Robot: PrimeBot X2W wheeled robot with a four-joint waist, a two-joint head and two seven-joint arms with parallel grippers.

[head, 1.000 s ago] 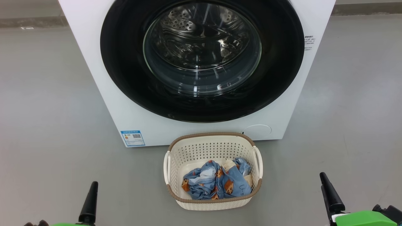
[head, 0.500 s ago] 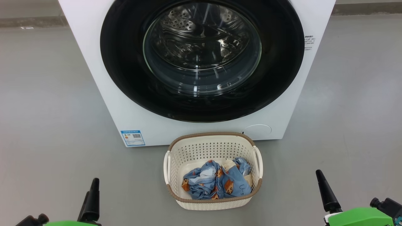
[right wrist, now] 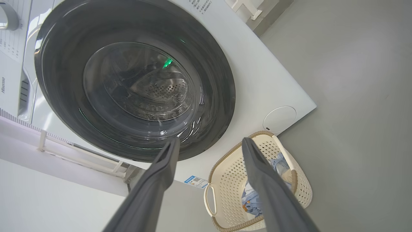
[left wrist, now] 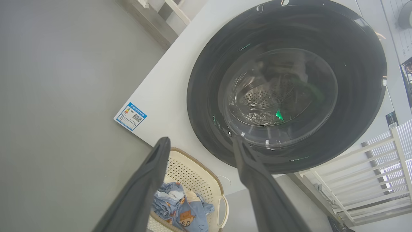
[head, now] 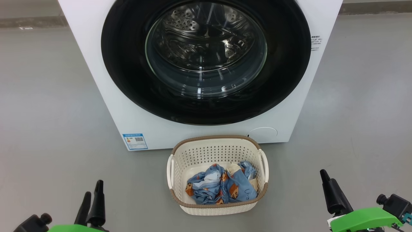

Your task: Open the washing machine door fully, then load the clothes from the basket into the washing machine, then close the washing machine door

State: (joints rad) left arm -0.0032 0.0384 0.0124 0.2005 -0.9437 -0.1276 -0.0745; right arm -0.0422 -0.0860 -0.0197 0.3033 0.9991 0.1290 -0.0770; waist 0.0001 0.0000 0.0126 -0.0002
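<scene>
Washing machine door [head: 206,61] shut, so opening it is my first job.

I cannot make out a handle on the glossy rim, so I would find the latch side first, hook one finger behind that edge and follow the hinge's arc rather than pull straight out. The basket [head: 219,209] stands on the floor [head: 48,129] just before the washing machine [head: 154,135], with the clothes [head: 220,188] inside it. Left gripper [left wrist: 200,139] and right gripper [right wrist: 210,141] hang low at either side, fingers spread and empty, aimed up at the door.
</scene>
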